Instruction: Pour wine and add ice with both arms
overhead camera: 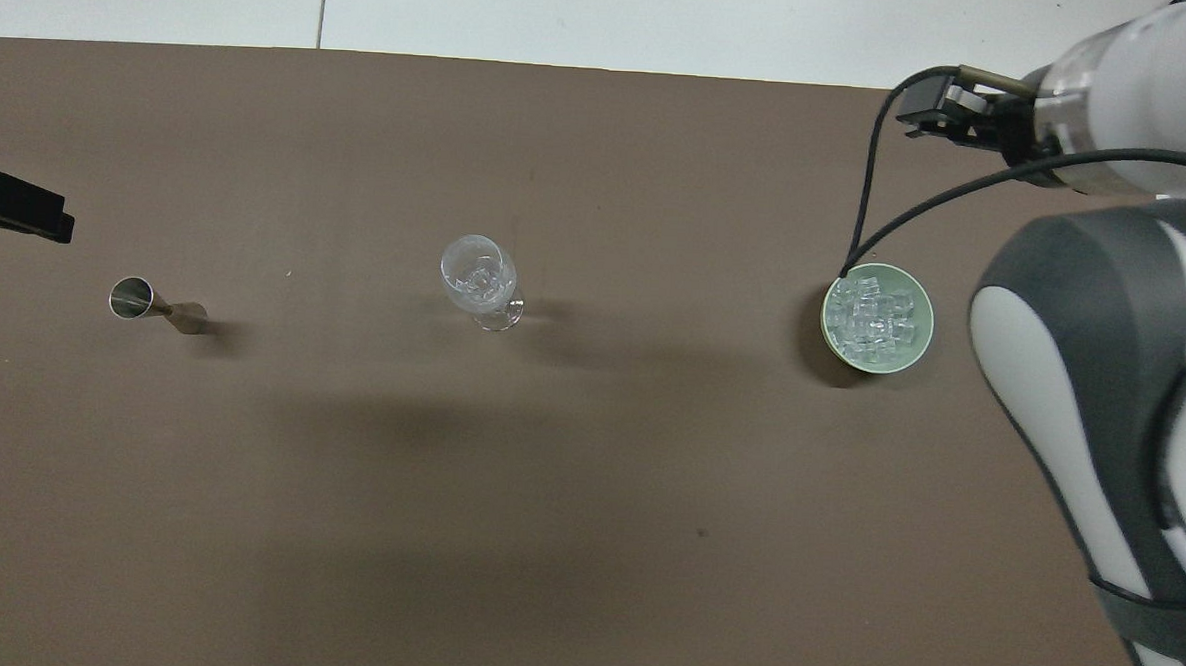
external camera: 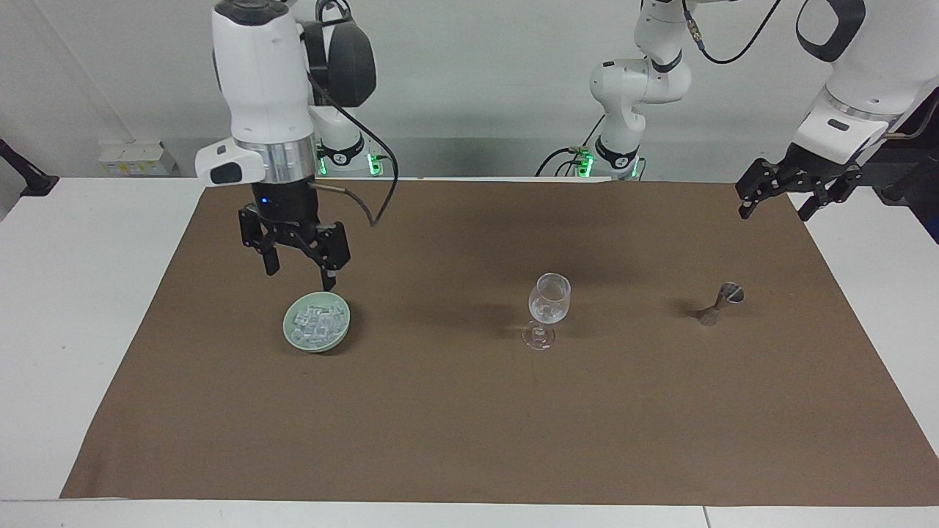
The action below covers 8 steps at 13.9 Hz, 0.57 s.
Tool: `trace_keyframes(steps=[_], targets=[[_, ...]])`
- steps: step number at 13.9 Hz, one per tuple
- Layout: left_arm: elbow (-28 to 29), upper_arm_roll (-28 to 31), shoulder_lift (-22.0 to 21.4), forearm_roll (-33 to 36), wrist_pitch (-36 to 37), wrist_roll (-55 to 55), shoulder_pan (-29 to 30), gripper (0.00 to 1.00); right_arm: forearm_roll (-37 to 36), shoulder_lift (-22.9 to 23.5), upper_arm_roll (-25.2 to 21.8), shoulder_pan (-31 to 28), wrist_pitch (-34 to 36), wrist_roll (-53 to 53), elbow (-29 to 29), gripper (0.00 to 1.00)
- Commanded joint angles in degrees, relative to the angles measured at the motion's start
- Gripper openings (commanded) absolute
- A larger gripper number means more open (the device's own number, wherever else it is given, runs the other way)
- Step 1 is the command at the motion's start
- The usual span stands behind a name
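We've got the right gripper up in the air, jaws spread wide w/ nothing in them, hanging high over the bowl's end of the table. Ice sits heaped in that bowl, toward the right arm's end of the table. Glass stands mid-cloth, well apart from the bowl; it seems to hold a few cubes, hard to be sure. Jigger is near the left arm's end. Left gripper waits open above the cloth's corner. For a clean pick we want to centre over one top cube, come straight down, pinch gently, and avoid nudging the rim.
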State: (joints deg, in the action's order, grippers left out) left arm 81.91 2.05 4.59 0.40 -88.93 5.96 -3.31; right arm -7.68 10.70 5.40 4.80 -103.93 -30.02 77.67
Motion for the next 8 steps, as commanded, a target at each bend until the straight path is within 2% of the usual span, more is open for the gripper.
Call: trace_keyframes(steps=[1, 6, 8], targets=[[-0.1, 0.0, -0.6, 0.1, 0.8, 0.3, 0.2, 1.0, 4.2, -4.3, -3.4, -0.2, 6.8, 6.1, 1.2, 1.0], [0.0, 0.0, -0.6, 0.3, 0.7, 0.5, 0.2, 1.0, 4.5, -8.3, -5.0, -2.7, 17.6, 16.2, 1.3, 1.0], [0.0, 0.1, -0.6, 0.3, 0.8, 0.8, 0.4, 1.0, 5.0, -9.0, -8.3, -2.7, 20.8, 22.0, 1.3, 1.0]])
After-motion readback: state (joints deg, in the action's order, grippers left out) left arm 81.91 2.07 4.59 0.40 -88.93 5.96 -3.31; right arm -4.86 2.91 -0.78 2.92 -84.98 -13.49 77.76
